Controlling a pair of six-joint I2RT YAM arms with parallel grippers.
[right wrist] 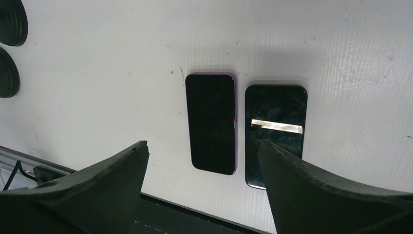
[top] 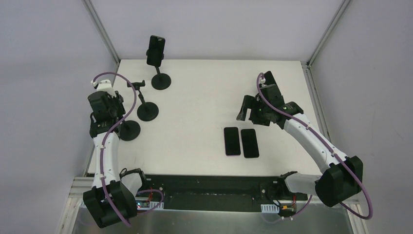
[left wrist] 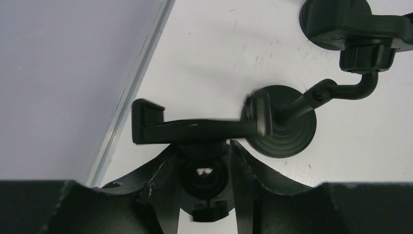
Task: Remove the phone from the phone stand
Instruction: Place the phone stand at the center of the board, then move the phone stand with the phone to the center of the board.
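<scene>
– White table, grey walls round it. What's closest to me?

– Your left gripper. Its jaws sit either side of the neck of the nearest stand, whose clamp is empty. Contact looks likely, but I can't tell if they're actually pinching.

– Right side?

– Right gripper is released: jaws wide, nothing between them. It hovers over two handsets lying flat side by side, a purple-edged phone and a black phone. I'd count those as already off their stands.

– Further out?

– Middle stand, clamp also empty. Beyond it is the far stand, near the back-left corner of the table. That one carries the phone you want.

– Orientation?

– Upright, long axis vertical, held in the clamp on top of the post, above the tabletop. From both grippers it lies away from you and higher. From the left one it's farther back and a little right. From the right one it's farther back and well left, across the table.

– Which arm?

– Left is nearer by my read, but it's occupied at the nearest stand. Right is free, so you'd likely reach with that. Either way, come in high, set the jaws across the narrow width and lift along the long axis. The base is small, so I'd expect it to tip if you pull sideways.
</scene>
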